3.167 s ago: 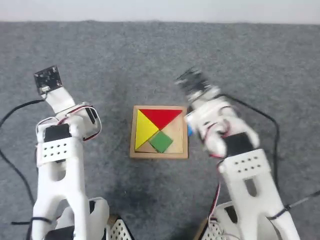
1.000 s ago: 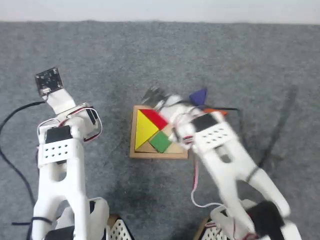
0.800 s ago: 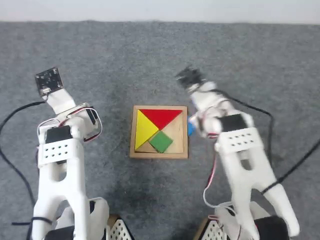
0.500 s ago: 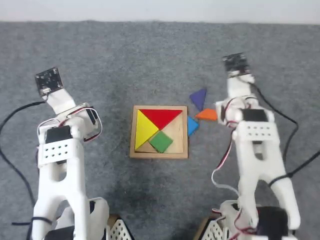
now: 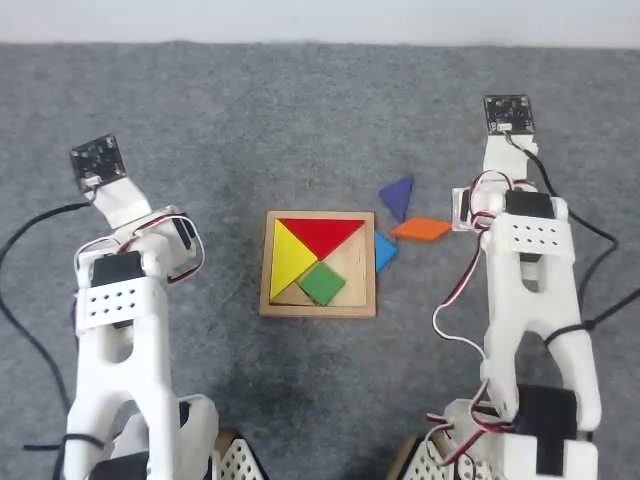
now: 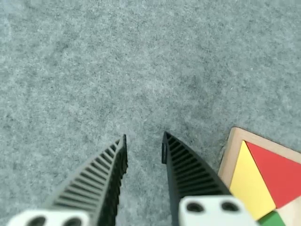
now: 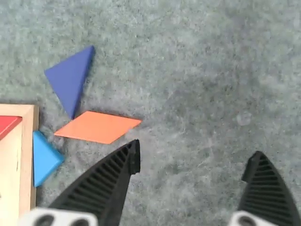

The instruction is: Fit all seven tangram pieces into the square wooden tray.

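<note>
Orange parallelogram (image 7: 97,126): lies flat on the grey carpet (image 5: 250,130), just ahead of the right gripper (image 7: 196,153). It sits off the tip of the tray-side finger, outside the gap, and touches neither finger.
Long axis: runs from that gripper toward the square wooden tray (image 5: 265,262), roughly in line with the span between the fingers. I judge the wrist must turn to pinch the narrow width.
Right gripper: spread wide and empty, low over the carpet.
Neighbours: the dark blue triangle (image 7: 70,77) lies just beyond the parallelogram, one point almost meeting it. The light blue triangle (image 7: 44,157) lies farther toward the tray, against its outer wall.
Tray: beyond the three loose pieces from the right gripper. It holds a red triangle (image 5: 320,234), a yellow triangle (image 5: 288,258) and a green square (image 5: 322,283), with bare wood showing on the side nearest that gripper.
Left gripper (image 6: 144,139): fingers a little apart, holding nothing, over bare carpet on the tray's far side, with a tray corner near one finger.
Nearer arm: the right, by a wide margin, since the tray stands between the left gripper and the loose pieces.
Surface: short, soft pile. The thin piece sits flush, so its edges may be hard to catch.
Room: open carpet around the parallelogram on the gripper's side, and a pale wall (image 5: 320,20) beyond.
</note>
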`<state>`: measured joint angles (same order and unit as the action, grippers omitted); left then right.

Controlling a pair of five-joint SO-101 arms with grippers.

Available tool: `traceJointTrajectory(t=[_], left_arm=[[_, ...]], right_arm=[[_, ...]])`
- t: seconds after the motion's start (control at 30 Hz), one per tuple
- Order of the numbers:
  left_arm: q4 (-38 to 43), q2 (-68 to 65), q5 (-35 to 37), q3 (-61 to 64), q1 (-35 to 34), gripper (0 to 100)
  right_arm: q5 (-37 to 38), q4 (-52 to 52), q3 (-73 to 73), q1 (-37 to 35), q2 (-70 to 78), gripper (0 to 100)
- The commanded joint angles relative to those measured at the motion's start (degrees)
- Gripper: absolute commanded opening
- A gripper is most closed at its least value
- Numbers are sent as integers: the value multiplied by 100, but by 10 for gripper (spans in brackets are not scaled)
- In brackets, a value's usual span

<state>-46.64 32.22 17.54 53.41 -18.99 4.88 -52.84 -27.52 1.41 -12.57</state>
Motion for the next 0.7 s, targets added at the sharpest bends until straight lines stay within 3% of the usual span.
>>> traceJointTrajectory(t=[0.0, 0.17, 0.4, 0.67], left_arm=[[149, 229, 35, -48, 26, 127], [149, 229, 35, -48, 26, 127], [149, 229, 35, -40, 26, 127], [149, 229, 35, -40, 26, 127]], right_arm=[[457, -13, -97, -286, -646, 286], [1213, -4, -545, -1332, -892, 239], [2374, -57, -589, -2519, -13, 235], [2453, -4, -589, -3345, 391, 234]])
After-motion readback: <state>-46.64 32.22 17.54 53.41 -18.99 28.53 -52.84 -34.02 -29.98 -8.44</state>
